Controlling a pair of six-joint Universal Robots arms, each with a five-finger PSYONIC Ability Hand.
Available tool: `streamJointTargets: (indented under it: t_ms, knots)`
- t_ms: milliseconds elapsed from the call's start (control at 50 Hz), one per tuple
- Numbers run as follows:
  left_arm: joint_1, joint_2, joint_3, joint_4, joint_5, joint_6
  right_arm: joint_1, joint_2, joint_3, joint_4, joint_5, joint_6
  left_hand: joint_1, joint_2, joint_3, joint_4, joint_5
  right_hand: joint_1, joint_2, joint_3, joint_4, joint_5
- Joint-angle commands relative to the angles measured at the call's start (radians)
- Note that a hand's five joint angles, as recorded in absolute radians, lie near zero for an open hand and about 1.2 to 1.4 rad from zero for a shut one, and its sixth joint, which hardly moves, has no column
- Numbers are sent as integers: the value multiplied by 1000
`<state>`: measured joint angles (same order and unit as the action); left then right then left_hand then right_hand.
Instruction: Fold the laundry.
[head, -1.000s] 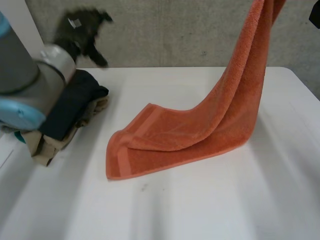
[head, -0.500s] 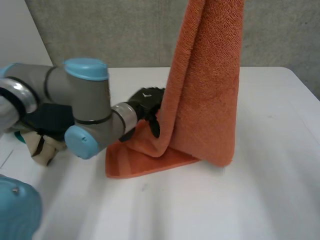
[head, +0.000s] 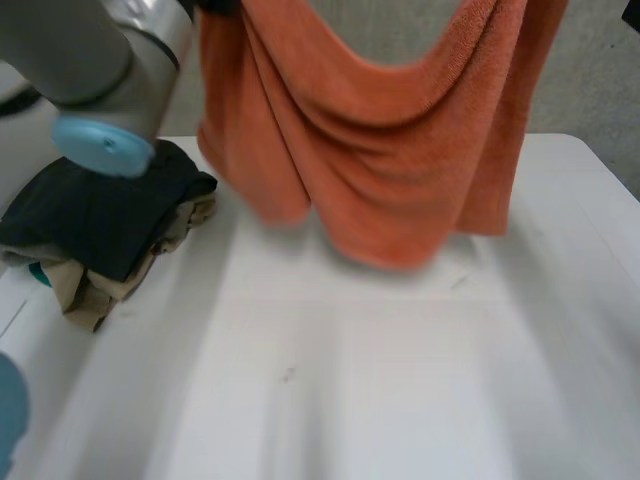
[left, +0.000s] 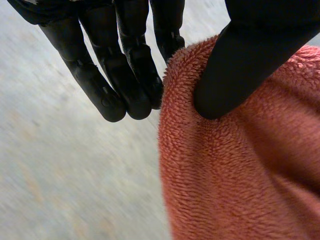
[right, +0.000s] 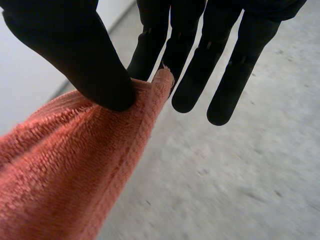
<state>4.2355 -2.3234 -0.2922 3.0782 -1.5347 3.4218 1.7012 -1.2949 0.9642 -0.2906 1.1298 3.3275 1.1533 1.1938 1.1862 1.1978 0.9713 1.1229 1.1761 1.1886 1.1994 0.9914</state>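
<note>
The towel (head: 400, 170) has left the table (head: 350, 380). Half a second ago its lower end lay there in a flat strip with the left arm (head: 90, 60) low beside it. Now that arm is raised and the whole towel hangs in the air between the two hands.

The near part of the table is bare. Further back, on the robot's left side, a pile (head: 100, 225) of dark and beige clothes lies crumpled, not in any order. Behind and above it the towel is stretched from one hand to the other. It sags in the middle in deep folds, and its lowest part seems to hang just clear of the table, though this is hard to tell. Behind the towel is the grey wall (head: 390, 30).

The left hand (left: 107, 75) pinches one upper edge of the towel: its thumb (left: 240, 65) presses the cloth against the side of the straight fingers (left: 165, 40). The right hand (right: 75, 45) does the same at the other end, where a corner of the towel is held between the thumb and the fingers (right: 155, 45).

As for the task, it looks to be at an early point. The towel is picked up and opened between both hands, which is the preparation for a fold, but no fold is made yet. It must probably be laid flat or brought together edge to edge. The pile is not touched and waits for its turn.
</note>
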Motion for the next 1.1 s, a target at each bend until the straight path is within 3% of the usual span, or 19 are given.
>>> streamJointTargets:
  t_ms: [20, 140, 260, 420, 480, 560, 640, 760, 860, 940, 1100]
  knots:
    - [23, 108, -169, 86, -36, -21, 40, 92, -21, 27, 168, -224, 243, 202, 210, 198, 250, 273, 220, 208, 197, 230]
    - [44, 177, -529, 154, -122, -19, 74, 123, 99, -12, 189, -390, 243, 202, 210, 198, 250, 273, 220, 208, 197, 230]
    - [40, 191, -841, 191, -113, -24, 78, 190, 217, -10, 193, -454, 243, 202, 210, 198, 250, 273, 220, 208, 197, 230]
    - [18, 161, -1044, 160, -81, -18, 69, 276, 413, 21, 194, -607, 243, 202, 210, 198, 250, 273, 220, 208, 197, 230]
    - [4, 153, -1055, 126, -67, -18, 71, 296, 449, 22, 196, -644, 65, 24, 32, 20, 72, 273, 220, 208, 197, 230]
    - [-6, 154, -1052, 30, -50, -13, 69, 322, 485, 21, 211, -693, -474, -515, -507, -519, -467, 273, 220, 208, 197, 230]
    - [23, 174, -1026, -1, -38, 13, 57, 330, 501, 19, 241, -694, -842, -882, -875, -886, -834, 273, 220, 208, 197, 230]
    - [113, 203, -973, 11, 22, 106, 48, 335, 518, 16, 248, -686, -916, -957, -949, -961, -909, 273, 220, 208, 197, 230]
    - [201, 173, -900, -42, 87, 221, 44, 335, 521, 16, 248, -684, -817, -858, -850, -862, -810, 273, 220, 208, 197, 230]
    - [242, 139, -871, -105, 105, 247, 44, 338, 522, 14, 248, -689, -729, -770, -762, -774, -722, 273, 220, 208, 197, 230]
    - [245, 23, -771, -167, 218, 263, 44, 347, 519, 10, 246, -698, -315, -355, -348, -359, -307, 273, 220, 208, 197, 230]
